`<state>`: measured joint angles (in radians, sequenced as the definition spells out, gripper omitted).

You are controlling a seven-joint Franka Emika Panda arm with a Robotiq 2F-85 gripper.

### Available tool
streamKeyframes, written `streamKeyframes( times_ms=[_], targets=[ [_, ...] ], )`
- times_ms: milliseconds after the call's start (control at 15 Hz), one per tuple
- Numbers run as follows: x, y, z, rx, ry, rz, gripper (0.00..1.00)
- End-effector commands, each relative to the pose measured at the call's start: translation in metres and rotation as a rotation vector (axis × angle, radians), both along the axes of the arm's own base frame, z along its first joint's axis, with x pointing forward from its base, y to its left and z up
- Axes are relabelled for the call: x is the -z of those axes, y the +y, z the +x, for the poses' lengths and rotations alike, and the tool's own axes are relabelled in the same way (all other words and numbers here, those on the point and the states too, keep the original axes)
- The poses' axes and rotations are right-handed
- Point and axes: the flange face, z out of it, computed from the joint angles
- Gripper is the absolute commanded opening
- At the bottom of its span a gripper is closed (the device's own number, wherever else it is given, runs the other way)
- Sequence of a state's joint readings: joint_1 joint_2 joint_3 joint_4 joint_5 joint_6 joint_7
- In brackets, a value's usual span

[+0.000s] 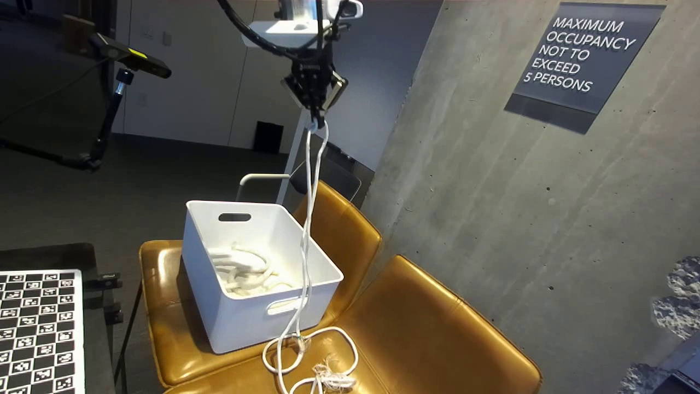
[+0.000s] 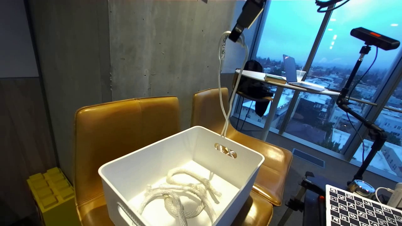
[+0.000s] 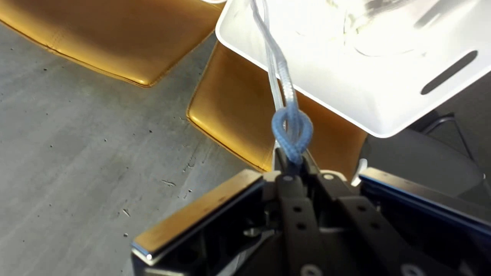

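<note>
gripper (image 3: 295, 163), white rope (image 3: 284, 73) pinched at its tip, hanging doubled below

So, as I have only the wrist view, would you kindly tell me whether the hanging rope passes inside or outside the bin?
Observer: Outside. The rope runs down past the outer face of an end wall of the bin, as both exterior views show.
Operator: Thank you; where does its lower part lie, please?
Observer: In loose loops on the chair next to the one under the bin.
Operator: And could you tell me what is in the bin, since glare washes it out here?
Observer: Thick cord, white and lying in loops, clear in an exterior view.
</note>
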<state>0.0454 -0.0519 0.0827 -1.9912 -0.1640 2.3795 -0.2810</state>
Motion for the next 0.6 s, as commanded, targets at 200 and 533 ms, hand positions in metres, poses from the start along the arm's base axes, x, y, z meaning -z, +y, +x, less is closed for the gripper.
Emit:
streamKeyframes(
  times_ms=[200, 533],
  targets=[
    [-0.030, 0.040, -0.026, -0.005, -0.001, 0.006, 0.01],
    [-0.038, 0.050, -0.013, -0.013, 0.003, 0.009, 0.01]
  ],
)
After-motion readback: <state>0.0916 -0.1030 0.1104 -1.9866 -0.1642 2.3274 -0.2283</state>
